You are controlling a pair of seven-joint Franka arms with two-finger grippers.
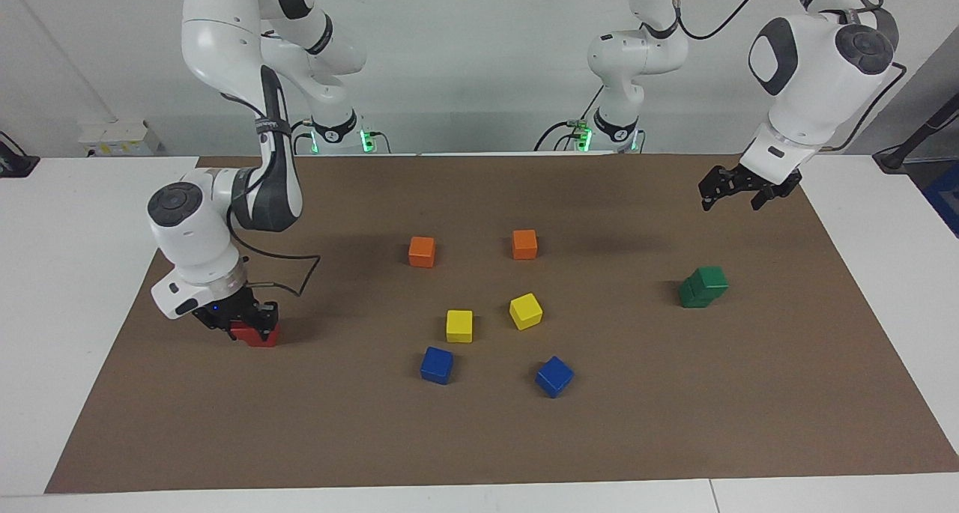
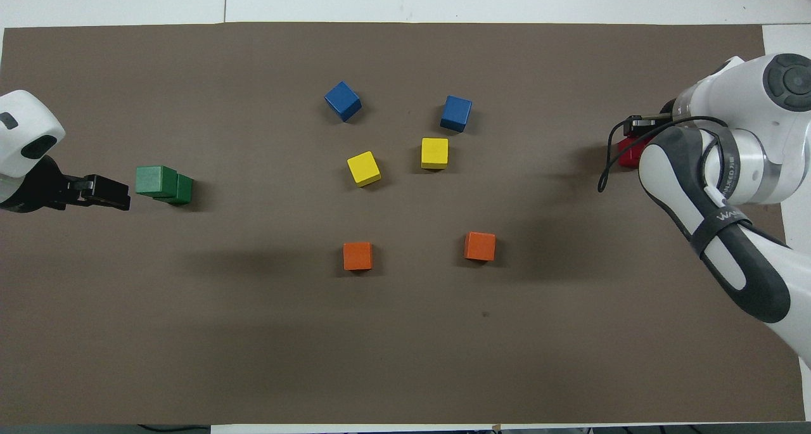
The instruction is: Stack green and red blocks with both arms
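— Two green blocks [image 1: 703, 286] sit one on the other, slightly askew, toward the left arm's end of the table [image 1: 674, 423]. Does anything touch them?

— No. The left pincer [image 1: 733, 192] hangs in the air above the brown mat near that end's edge, apart from the green pair, with its fingers spread wide and nothing between them.

— And the red ones?

— Only one patch of red [image 1: 255, 335] shows, low at the right arm's end of the table. The right pincer [image 1: 247, 320] is down on it with its fingers drawn together, clamped on the red block. Whether that red is one cube or one cube on top of another, I cannot tell; the pincer and wrist cover most of it in both views.

— What else lies on the mat?

— Around the table's middle: two orange cubes [image 1: 422, 252] closest to the robots, two yellow cubes [image 1: 459, 326] farther out, and two blue cubes [image 1: 437, 365] farthest of all, toward the table edge away from the robots. All six lie apart from each other and from both pincers.
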